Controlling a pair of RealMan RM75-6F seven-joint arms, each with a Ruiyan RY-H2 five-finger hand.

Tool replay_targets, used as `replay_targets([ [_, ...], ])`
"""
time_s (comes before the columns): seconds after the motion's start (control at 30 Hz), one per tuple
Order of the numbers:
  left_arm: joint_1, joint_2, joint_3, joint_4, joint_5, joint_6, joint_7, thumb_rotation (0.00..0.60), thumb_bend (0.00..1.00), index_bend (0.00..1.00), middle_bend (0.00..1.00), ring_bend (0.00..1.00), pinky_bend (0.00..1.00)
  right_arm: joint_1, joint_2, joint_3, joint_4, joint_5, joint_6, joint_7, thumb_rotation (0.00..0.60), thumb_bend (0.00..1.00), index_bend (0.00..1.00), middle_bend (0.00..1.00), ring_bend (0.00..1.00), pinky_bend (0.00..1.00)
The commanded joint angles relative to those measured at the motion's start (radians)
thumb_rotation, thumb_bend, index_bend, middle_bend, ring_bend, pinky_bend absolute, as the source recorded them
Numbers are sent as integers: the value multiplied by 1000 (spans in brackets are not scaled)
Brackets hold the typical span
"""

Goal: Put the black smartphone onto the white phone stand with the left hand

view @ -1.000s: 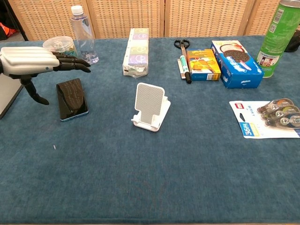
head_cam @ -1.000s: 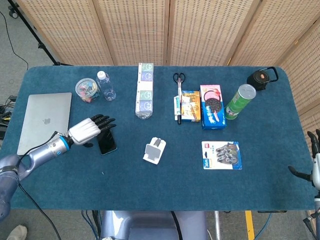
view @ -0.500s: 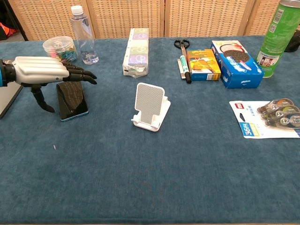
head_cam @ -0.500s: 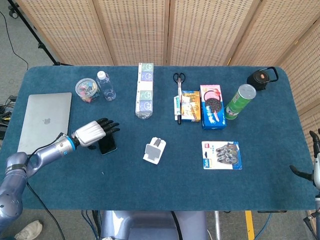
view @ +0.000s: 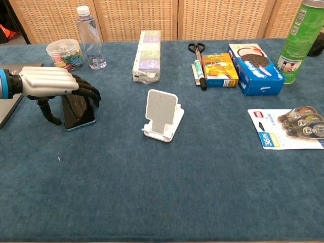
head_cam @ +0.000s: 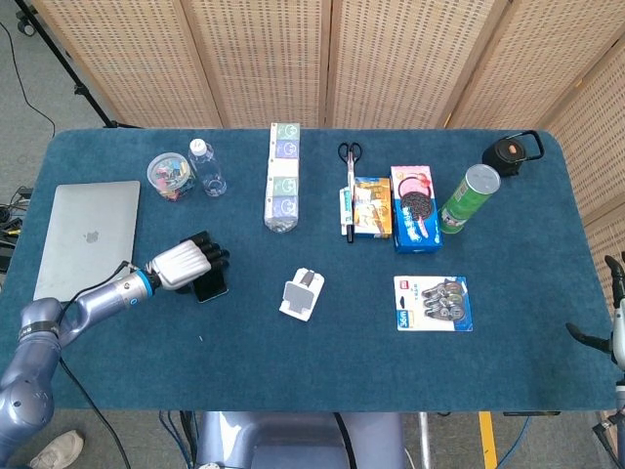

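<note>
Smartphone [view: 78,110] flat on blue surface [view: 162,192], at 9 o'clock from white phone stand [view: 163,115], well apart. Left hand [view: 53,86] directly over smartphone, fingers [view: 87,90] curled down around its far end, thumb beside near edge; firm grip not confirmable. Right hand [head_cam: 615,313] at surface's right edge, fingers spread, holding nothing. Laptop [head_cam: 83,234] at 9 o'clock from left hand.

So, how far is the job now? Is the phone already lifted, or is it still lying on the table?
Done: the left hand is over the black smartphone, fingers curling down around it. In hand: the grasp itself; the phone lies flat on the table, and a firm hold cannot be confirmed. Left: lift it, carry it across to the white phone stand, which stands empty, and set it there. The right hand waits at the table edge.
</note>
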State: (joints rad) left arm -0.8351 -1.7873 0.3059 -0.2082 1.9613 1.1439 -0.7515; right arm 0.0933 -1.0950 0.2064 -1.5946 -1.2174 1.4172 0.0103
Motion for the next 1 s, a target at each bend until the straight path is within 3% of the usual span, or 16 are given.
replay_targets([
  [0.03, 13, -11, -3, 13, -12, 25, 16, 600, 105, 415, 335, 268, 297, 0, 0, -1, -3, -2, 1, -2, 600, 0, 0, 0, 0, 0],
  [0.13, 28, -19, -3, 27, -20, 57, 33, 600, 102, 559, 433, 343, 361, -1, 1, -2, -7, -4, 1, -2, 600, 0, 0, 0, 0, 0],
  [0.3, 46, -24, -3, 40, -33, 99, 44, 600, 99, 655, 523, 418, 437, -2, 2, -5, -5, -11, 3, 1, 600, 0, 0, 0, 0, 0],
  [0.63, 39, -8, -38, 55, -77, 197, 117, 600, 100, 679, 546, 440, 485, -4, 4, -7, -10, -18, 6, 4, 600, 0, 0, 0, 0, 0],
  [0.83, -6, 22, -80, 57, -103, 401, 390, 600, 98, 679, 546, 440, 485, -7, 10, -9, -20, -28, 9, 12, 600, 0, 0, 0, 0, 0],
  [1.0, -41, 49, -87, 15, -96, 509, 558, 600, 95, 679, 546, 442, 485, -12, 17, -11, -27, -39, 18, 24, 600, 0, 0, 0, 0, 0],
])
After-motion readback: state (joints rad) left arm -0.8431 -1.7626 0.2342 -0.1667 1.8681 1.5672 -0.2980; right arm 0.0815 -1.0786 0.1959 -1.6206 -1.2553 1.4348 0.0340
